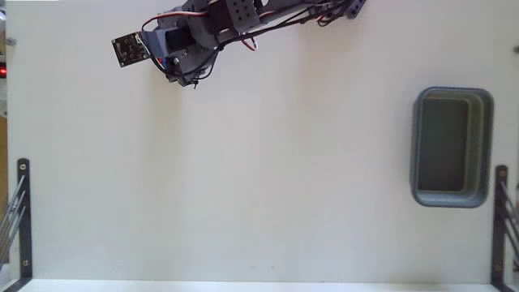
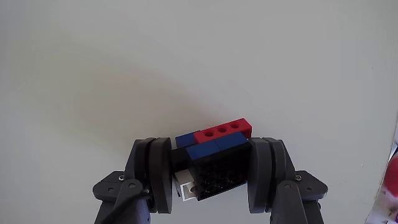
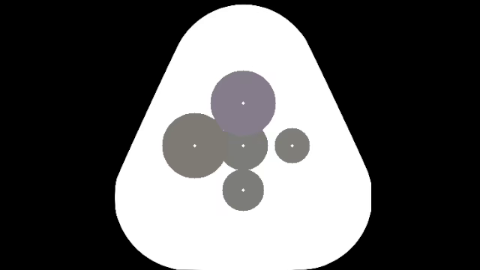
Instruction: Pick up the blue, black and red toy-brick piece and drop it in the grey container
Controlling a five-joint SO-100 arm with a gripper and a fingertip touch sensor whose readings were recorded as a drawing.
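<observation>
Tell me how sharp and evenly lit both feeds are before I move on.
Wrist view: toy-brick piece crisp between the pincer pads, soft shadow on the table above it. Fixed view: even light, grey container sharp, no glare; arm cropped at the top edge.

White table (image 1: 259, 178) bare in middle. Black metal brackets at lower left (image 1: 23, 215) and lower right (image 1: 499, 219) edges, fixed view.

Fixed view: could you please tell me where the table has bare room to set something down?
The wide white stretch between the arm at the top and the grey container at the right is bare, down to the near edge between the black brackets. Only the top edge is crowded, where the gripper holds the toy-brick piece.
</observation>
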